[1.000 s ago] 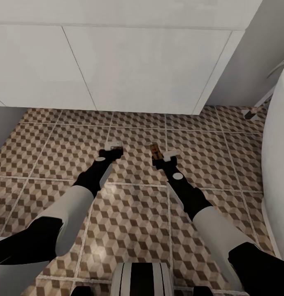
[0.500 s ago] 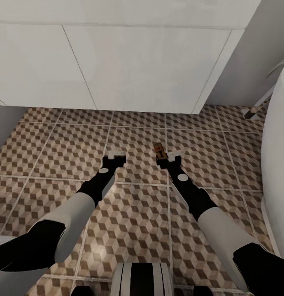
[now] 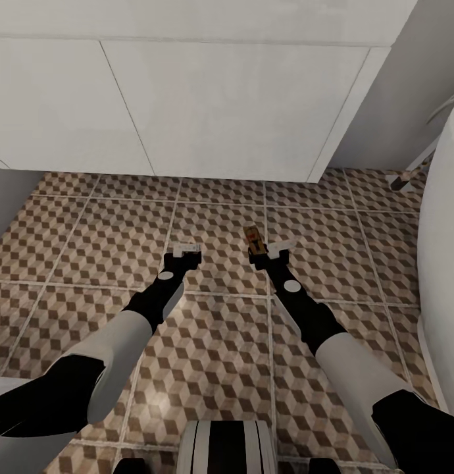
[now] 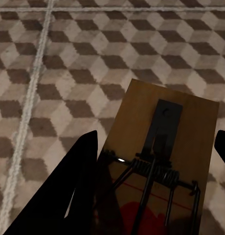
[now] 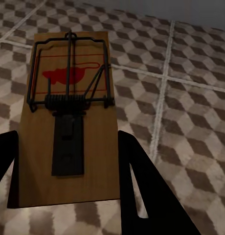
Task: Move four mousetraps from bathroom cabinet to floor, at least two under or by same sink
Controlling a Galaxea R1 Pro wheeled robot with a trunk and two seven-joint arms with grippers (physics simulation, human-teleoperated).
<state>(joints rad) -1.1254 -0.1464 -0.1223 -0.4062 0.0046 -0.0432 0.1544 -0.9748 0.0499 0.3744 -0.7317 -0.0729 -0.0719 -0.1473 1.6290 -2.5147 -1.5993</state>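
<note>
Cube-patterned bathroom floor (image 3: 207,355), white vanity (image 3: 220,112)

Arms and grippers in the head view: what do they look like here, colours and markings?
Both arms have white upper shells that narrow into black forearms and wrists. Each wrist carries a round white disc. The left gripper and right gripper are black at the base with dark fingers. No cables or lettering are visible. In the wrist views the fingers appear as dark wedges.

A brown mousetrap (image 4: 164,161) sits between two dark fingers (image 4: 78,186) of the left gripper (image 4: 156,196). The tiled bathroom floor (image 4: 68,63) lies behind it, toward 12 o'clock.
</note>
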